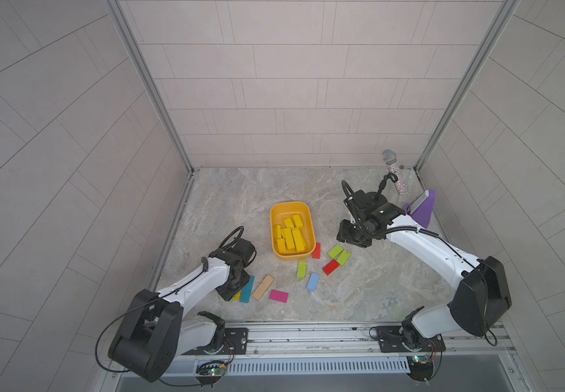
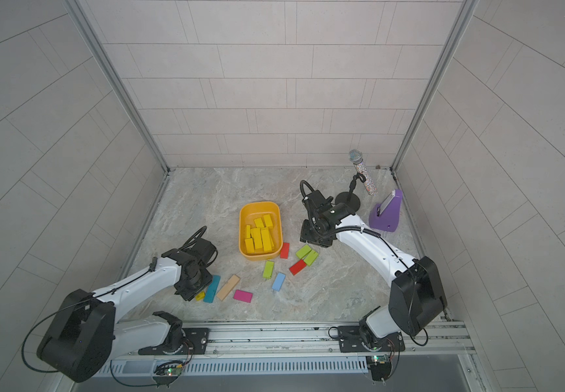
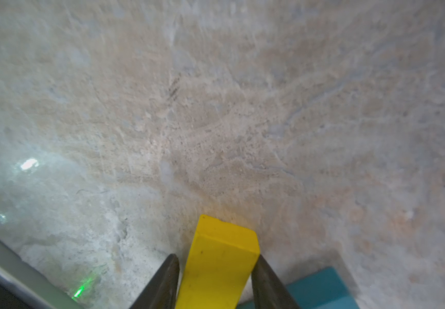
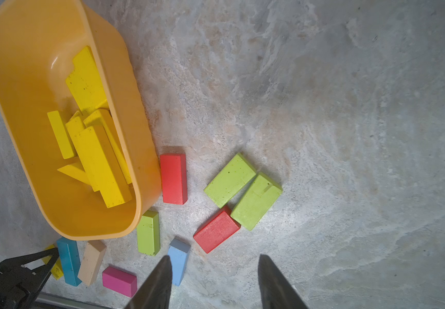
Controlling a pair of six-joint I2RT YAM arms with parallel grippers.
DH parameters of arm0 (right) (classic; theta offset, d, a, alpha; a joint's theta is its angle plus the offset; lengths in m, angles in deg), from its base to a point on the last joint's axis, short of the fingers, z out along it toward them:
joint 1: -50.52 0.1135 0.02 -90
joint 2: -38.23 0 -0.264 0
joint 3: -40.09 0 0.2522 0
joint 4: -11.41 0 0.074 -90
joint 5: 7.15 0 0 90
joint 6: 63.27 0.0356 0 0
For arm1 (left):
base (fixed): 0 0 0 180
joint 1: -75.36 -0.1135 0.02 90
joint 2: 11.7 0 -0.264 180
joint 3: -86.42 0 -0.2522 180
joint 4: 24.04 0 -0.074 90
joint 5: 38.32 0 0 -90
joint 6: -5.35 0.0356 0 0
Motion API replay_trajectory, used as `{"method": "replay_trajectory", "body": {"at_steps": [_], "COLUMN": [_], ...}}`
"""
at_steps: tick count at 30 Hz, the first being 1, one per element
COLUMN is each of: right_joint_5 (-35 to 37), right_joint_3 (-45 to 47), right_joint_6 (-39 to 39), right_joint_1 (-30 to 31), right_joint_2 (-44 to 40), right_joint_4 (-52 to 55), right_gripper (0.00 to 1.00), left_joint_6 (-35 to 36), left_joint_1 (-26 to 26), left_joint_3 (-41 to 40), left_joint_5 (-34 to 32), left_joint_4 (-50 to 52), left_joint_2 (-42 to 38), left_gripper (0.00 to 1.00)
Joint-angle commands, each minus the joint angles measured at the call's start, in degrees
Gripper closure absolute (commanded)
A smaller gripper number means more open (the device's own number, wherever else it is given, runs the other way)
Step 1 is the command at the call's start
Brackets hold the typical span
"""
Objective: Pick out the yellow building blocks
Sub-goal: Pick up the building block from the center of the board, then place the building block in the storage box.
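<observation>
Grasp stage at the near left of the table (image 1: 359, 288). Left gripper (image 3: 216, 256) straddles the yellow block (image 3: 217, 270), which lies flat on the table. One finger (image 3: 266, 281) touches its side, while a sliver of table seems to show beside the opposite finger, so the jaws are judged parted and the hold not yet made. In a top view only the block's tip (image 2: 200, 296) shows from under the wrist. Teal block (image 3: 320, 289) lies just beside it on the right, with the touching finger between the two; a clamp or lift from here could nudge or drag the teal one. How far along the yellow block the fingers sit is hidden, and an off-centre hold would probably let it swing down in transit. Tub (image 1: 286, 210), farther off and to the right, holds a loose heap of yellow blocks (image 1: 289, 237), some leaning on others; a release from height might make the newcomer bounce or settle on the rim. Red block (image 4: 173, 175) touches the tub's near right wall, so a knock to the tub would shift it. Right gripper (image 4: 214, 256) hangs parted and empty over bare table right of the tub, near the lime blocks (image 4: 229, 179), whose hue is the likeliest cause of a wrong pick. No other yellow block is seen outside the tub.
</observation>
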Motion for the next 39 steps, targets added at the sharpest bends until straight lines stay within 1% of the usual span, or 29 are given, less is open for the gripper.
{"method": "replay_trajectory", "body": {"at_steps": [1, 10, 11, 14, 18, 20, 22, 28, 34, 37, 39], "right_joint_5": [1.56, 1.99, 2.08, 2.17, 1.98, 1.63, 1.19, 0.08, -1.75, -3.11, -3.78], "right_joint_3": [0.22, 0.14, 0.06, -0.01, -0.41, -0.96, -1.88, -7.2, -13.27, -15.15, -15.87], "right_joint_6": [0.96, 1.57, 1.62, 1.66, 1.35, 1.1, 0.64, -1.42, -3.93, -4.4, -4.56], "right_joint_1": [0.15, 0.58, 0.58, 0.59, 0.58, 0.59, 0.58, 0.35, -1.02, -2.05, -2.63], "right_joint_2": [-1.96, -2.49, -2.55, -2.56, -1.88, -1.08, 0.06, 5.18, 10.42, 12.22, 13.08], "right_joint_4": [1.52, 1.76, 1.78, 1.78, 1.61, 1.44, 1.34, 1.87, 3.18, 3.28, 3.28], "right_gripper": [0.46, 0.46, 0.46, 0.46, 0.47, 0.46, 0.46, 0.46, 0.47, 0.47, 0.46], "left_joint_6": [1.64, 5.71, 6.44, 8.18, 10.86, 11.7, 12.65, 16.91, 21.42, 23.28, 24.21], "left_joint_1": [-0.73, -0.82, -0.82, -0.73, -0.62, -0.55, -0.39, 3.04, 7.59, 8.56, 8.91], "left_joint_3": [-1.44, 1.87, 2.61, 4.85, 7.45, 9.14, 11.71, 22.73, 35.01, 40.19, 43.29], "left_joint_5": [0.89, -1.81, -1.92, -3.11, -4.05, -4.02, -3.62, -4.61, -6.66, -5.41, -3.33], "left_joint_4": [-0.26, 2.65, 3.11, 4.78, 3.99, 3.54, 3.56, 2.55, 1.17, 0.08, -1.16], "left_joint_2": [1.56, -0.52, -1.0, -3.46, -9.39, -10.52, -10.06, -3.71, 8.02, 14.56, 19.07], "left_gripper": [0.57, 0.74, 0.75, 0.82, 0.85, 0.86, 0.88, 0.88, 0.88, 0.88, 0.88]}}
